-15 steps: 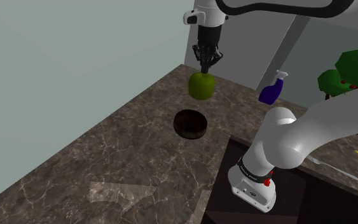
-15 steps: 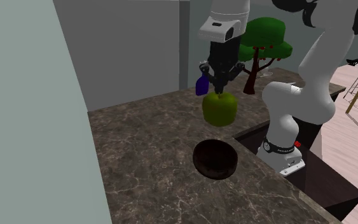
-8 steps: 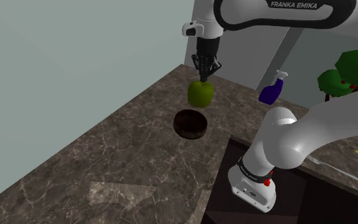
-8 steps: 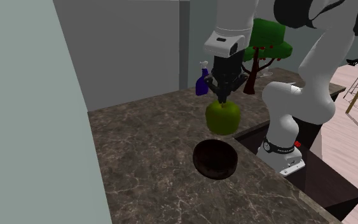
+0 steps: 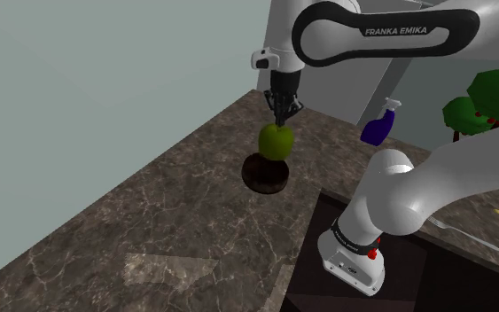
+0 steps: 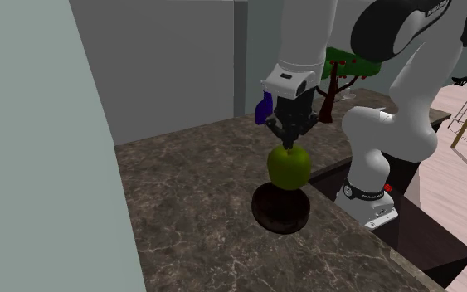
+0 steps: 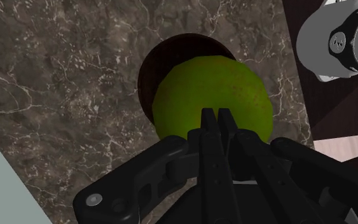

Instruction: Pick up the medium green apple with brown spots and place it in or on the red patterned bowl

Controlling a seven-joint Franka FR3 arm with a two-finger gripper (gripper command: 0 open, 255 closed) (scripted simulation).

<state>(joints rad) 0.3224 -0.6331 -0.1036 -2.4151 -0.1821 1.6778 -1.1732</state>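
Gripping the apple (image 6: 289, 167) at its very crown, with the gripper (image 6: 288, 143) closed to a thin pinch on the stem end. Probably firm, smooth-skinned and fairly heavy for so slight a hold. Apt to swing or slip, so safer taken across the widest part and lowered gently. Round and yellow-green, flecked with faint reddish-brown spots on the side facing the wrist camera. Hanging directly over the bowl (image 5: 265, 180), toward the right edge of the marbled counter (image 5: 150, 222) in the shoulder view, close above the rim or perhaps touching it; cannot tell which. Rendered dark brown, that bowl, with no red pattern visible.
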